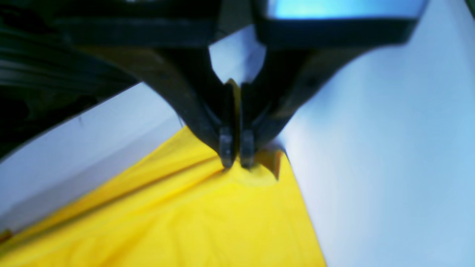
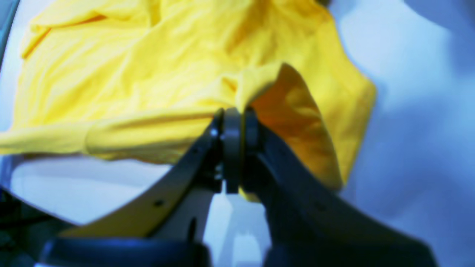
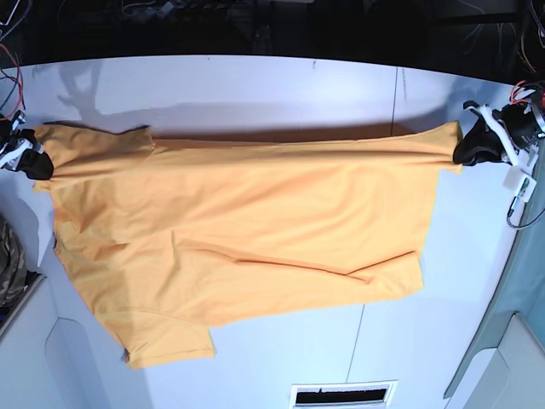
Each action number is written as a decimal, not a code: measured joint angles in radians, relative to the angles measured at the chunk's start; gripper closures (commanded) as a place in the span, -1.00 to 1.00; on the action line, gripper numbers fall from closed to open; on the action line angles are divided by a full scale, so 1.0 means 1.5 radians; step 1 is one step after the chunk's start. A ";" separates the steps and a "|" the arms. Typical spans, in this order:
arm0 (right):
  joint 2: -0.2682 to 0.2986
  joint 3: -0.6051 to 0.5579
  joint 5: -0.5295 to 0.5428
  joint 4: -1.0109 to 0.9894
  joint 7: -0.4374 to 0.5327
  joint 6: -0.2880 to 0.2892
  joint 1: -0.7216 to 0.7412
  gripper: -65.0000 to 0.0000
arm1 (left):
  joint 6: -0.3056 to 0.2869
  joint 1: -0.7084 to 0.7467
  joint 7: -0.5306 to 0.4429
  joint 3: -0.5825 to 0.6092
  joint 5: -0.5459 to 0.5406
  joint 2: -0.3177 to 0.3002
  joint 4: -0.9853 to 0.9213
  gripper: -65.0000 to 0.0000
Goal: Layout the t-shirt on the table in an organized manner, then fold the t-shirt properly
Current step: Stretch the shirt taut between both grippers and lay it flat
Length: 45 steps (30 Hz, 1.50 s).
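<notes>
The orange-yellow t-shirt [image 3: 238, 230] is stretched wide across the white table [image 3: 255, 85], its top edge pulled taut between both grippers and its lower part lying flat. At the right of the base view my left gripper [image 3: 462, 146] is shut on one corner of the shirt. The left wrist view shows that gripper [image 1: 236, 163] pinching the yellow cloth [image 1: 193, 222]. At the left of the base view my right gripper [image 3: 36, 162] is shut on the other end. In the right wrist view this gripper [image 2: 233, 113] clamps a bunched fold of the shirt [image 2: 130, 74].
A camouflage-patterned cloth [image 3: 8, 256] lies at the left edge. A slotted vent [image 3: 343, 394] sits at the table's near edge. A thin dark seam [image 3: 397, 94] runs across the tabletop. Cables [image 3: 8, 60] hang at the far left.
</notes>
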 measured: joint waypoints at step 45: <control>-0.026 0.068 -0.093 -0.263 0.154 -0.033 0.049 -0.38 | 0.057 -0.169 -0.101 0.052 0.082 0.074 -0.300 -0.23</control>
